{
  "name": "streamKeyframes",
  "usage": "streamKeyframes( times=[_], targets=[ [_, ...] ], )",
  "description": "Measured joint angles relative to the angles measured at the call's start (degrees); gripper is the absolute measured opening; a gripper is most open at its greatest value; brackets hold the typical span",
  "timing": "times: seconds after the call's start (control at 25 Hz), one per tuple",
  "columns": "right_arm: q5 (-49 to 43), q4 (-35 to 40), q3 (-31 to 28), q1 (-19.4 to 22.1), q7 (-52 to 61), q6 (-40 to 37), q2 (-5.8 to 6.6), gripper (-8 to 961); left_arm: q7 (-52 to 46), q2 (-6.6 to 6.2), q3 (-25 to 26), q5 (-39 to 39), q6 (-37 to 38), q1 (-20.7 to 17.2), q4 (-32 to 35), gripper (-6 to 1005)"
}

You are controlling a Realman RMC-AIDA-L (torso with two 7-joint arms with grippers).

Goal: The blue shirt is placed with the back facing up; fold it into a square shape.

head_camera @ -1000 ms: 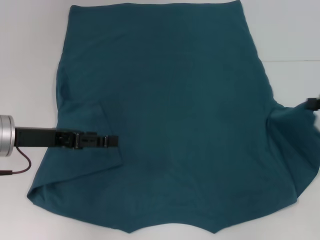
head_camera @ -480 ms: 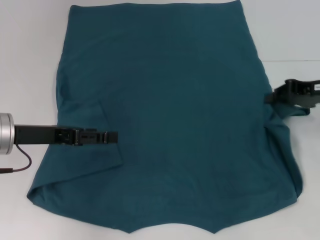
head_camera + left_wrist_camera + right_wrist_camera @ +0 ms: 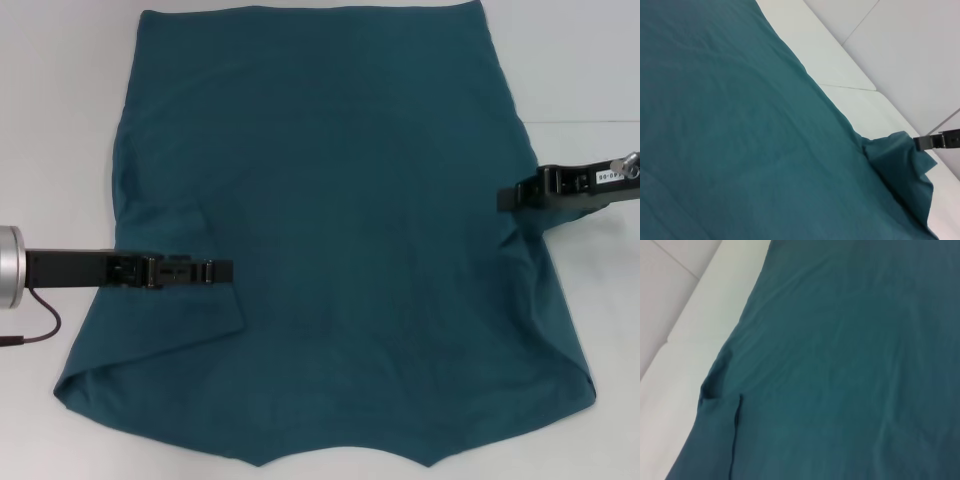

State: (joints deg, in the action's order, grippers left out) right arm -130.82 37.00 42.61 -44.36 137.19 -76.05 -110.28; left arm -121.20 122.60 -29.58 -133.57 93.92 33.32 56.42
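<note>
We find the blue shirt [image 3: 340,230] spread back-up on the white table [image 3: 60,120]. Its left sleeve lies folded inward, the left gripper [image 3: 222,270] resting over it; the fingers are open and grip nothing. The right gripper [image 3: 512,198] is clamped on the right sleeve, apparently to fold it inward likewise.

The blue shirt [image 3: 340,240] lies on the table [image 3: 60,120] — left end effector [image 3: 222,271] over its left part, right end effector [image 3: 508,198] at its right edge.
</note>
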Motion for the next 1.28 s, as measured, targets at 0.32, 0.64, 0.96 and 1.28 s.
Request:
streamKeyframes(
  times=[0.32,0.64,0.96,1.28],
  targets=[
    [0.07,0.09,2.31,0.01,-2.56,-0.09,-0.02,3,0.00,0.07,0.05,0.01,-0.52,0.11,-0.06,919],
    [0.28,-0.01,2.22,-0.40,-3.32,0.38,-0.24,2,-0.04,0.09,0.04,0.51,-0.52,-0.19,-0.09,919],
    [0.93,-0.28,1.85,-1.15,-4.31,0.52,-1.41,78,-0.09,0.02,0.05,0.51,-0.58,-0.24,-0.09,919],
    [3.98,0.01,1.40,-0.78,-5.63,-2.38,-0.77,339,-1.82,-0.28,2.14,0.56,-0.54,-0.75,-0.08,919]
  ],
)
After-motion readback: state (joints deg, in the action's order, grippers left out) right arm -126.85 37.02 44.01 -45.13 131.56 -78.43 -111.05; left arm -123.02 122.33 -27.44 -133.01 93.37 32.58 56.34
